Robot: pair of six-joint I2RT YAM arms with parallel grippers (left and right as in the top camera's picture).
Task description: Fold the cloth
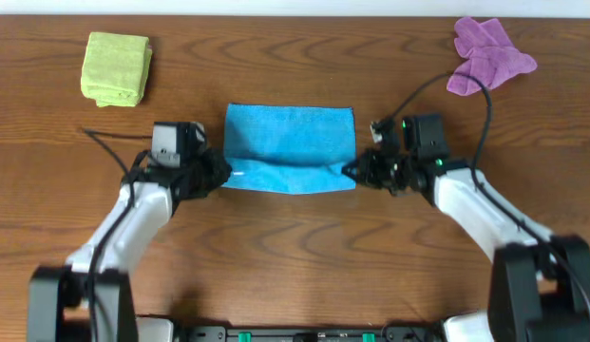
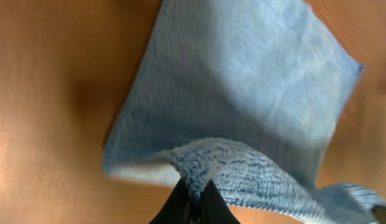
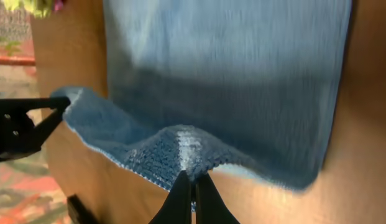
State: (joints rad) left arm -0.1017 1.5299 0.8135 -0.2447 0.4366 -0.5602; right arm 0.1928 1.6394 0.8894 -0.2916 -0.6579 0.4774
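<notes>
Blue cloth point(image 1: 290, 142) lay at the centre of the overhead frame on the desk point(image 1: 295, 256), its far part flat and its near edge raised. My left end effector point(image 1: 221, 174) was closed on the cloth's lower-left corner, and my right end effector point(image 1: 350, 172) was closed on its lower-right corner.

In the left wrist view my fingers point(image 2: 177, 206) pinched a raised fold of the terry at the bottom centre of the frame, while the rest of the cloth spread flat toward the upper right. In the right wrist view my fingers point(image 3: 179, 200) met on the near edge at bottom centre. From there the edge sagged in a curve toward the frame's left side, where my other end effector held its corner off the desk.

A folded green cloth point(image 1: 116, 68) sat at the overhead frame's upper left and a crumpled purple cloth point(image 1: 486, 52) at its upper right, both well apart from the blue one.
</notes>
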